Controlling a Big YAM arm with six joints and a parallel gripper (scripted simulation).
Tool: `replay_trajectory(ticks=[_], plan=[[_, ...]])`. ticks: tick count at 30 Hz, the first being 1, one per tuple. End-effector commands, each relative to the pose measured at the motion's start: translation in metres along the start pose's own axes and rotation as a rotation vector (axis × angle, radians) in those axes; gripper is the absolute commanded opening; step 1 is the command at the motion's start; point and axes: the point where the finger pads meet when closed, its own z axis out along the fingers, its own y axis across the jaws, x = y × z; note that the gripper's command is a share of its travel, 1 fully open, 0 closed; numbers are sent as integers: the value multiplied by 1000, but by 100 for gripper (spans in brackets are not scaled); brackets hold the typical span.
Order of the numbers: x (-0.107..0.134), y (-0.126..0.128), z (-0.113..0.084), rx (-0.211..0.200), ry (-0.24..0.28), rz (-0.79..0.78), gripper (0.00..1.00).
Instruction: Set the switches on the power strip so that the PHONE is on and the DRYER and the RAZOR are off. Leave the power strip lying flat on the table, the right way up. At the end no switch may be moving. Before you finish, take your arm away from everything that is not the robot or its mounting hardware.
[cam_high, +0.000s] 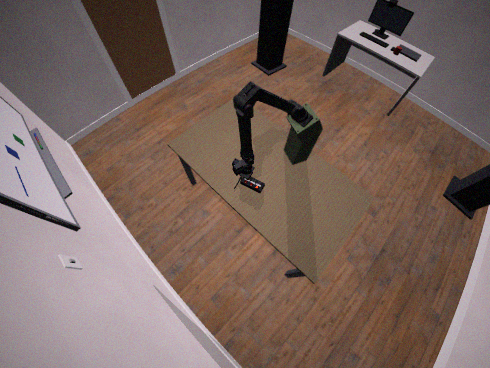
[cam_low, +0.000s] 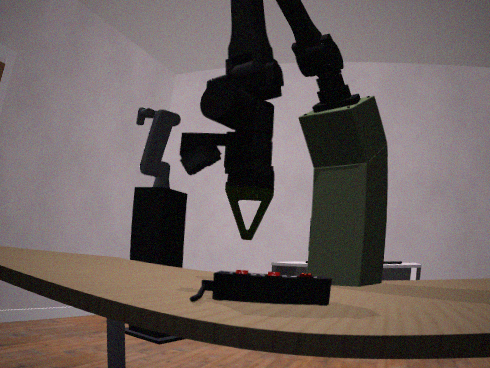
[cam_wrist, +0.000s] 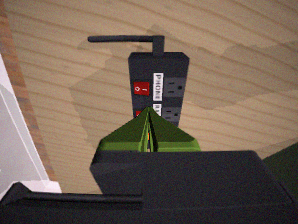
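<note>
Gripper (cam_low: 248, 235) hanging above power strip (cam_low: 272, 288), fingers pressed together on nothing | PHONE switch (cam_wrist: 141, 88) sitting at 11 o'clock of fingertips — hovering, pressing no rocker yet.

Soft even light, faint shadows on table (cam_high: 215, 145); grainy, low-resolution; arm backlit, near-silhouette.
</note>
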Motion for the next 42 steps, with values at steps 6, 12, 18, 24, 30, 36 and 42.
replay_trajectory(ticks=[6, 12, 18, 24, 30, 36, 42], plan=[[-9, 2, 7, -11, -13, -2, 0], [-11, 7, 10, -21, -18, -2, 0], [-9, 2, 21, -11, -12, -3, 0], [-9, 3, 28, -11, -12, -3, 0], [-10, 7, 32, -19, -16, -3, 0], [-10, 5, 37, -15, -14, -2, 0], [-10, 4, 39, -14, -14, -3, 0]])
